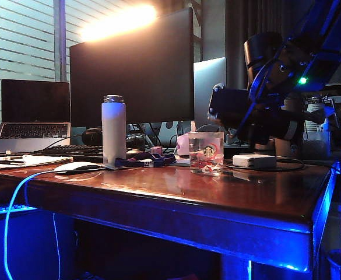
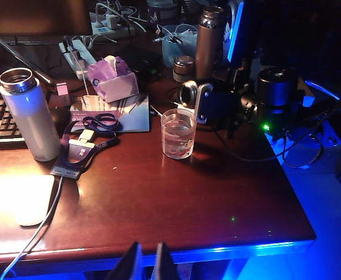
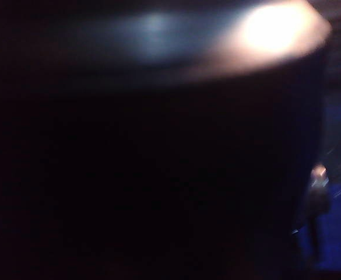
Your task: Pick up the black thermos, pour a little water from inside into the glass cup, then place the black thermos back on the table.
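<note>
black thermos (image 1: 228, 108): off the table, tipped about level, just above and behind the cup's rim on its right in the exterior view; silvery mouth faces the cup.
glass cup (image 1: 206, 153): upright on the table (image 1: 158, 192), under the thermos mouth; seems to hold some water. no stream can be made out.
right gripper (image 1: 255, 114): beside the cup on its right, clamped round the thermos body. fingers themselves are lost in shadow; the grip is judged from the thermos hanging free on that arm and its dark wall filling the right wrist view.
left gripper (image 2: 147, 265): well back from the cup, over the table's near edge; jaws nearly together, nothing between them.
step in hand: pouring, judged from the tilt.
method: keep the mouth over the middle of the cup, not its near wall. add tilt by rolling the wrist slowly. only a little is wanted, so roll back upright as soon as water shows.
risk: mouth sits close to the rim; a drop in height could knock the cup. a fast tilt could overshoot onto the papers and cables behind the cup.
white bottle (image 1: 113, 128): well left of the cup, clear of the work.
set-down: bare wood right of the cup looks suitable.
</note>
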`<act>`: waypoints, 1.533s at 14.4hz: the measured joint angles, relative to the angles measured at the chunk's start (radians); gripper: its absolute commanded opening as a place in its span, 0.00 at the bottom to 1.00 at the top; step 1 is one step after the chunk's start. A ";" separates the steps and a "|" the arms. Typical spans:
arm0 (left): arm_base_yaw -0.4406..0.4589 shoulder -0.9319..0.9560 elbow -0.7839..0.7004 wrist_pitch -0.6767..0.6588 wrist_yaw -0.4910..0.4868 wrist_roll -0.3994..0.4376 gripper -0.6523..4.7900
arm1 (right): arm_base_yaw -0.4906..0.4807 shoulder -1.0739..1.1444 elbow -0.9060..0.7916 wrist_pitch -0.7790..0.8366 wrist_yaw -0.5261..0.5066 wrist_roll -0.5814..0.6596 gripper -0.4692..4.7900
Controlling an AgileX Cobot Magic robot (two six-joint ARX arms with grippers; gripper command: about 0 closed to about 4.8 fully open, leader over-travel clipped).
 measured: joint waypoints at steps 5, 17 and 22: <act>0.000 0.000 0.000 0.000 0.000 0.000 0.22 | 0.042 0.000 0.000 0.001 0.003 0.230 0.18; 0.000 0.000 0.000 0.000 0.000 0.000 0.22 | 0.050 -0.204 0.000 -0.248 0.055 0.698 0.18; 0.000 0.000 0.000 0.000 0.000 0.000 0.22 | 0.051 -0.305 -0.056 -0.269 -0.120 0.862 0.18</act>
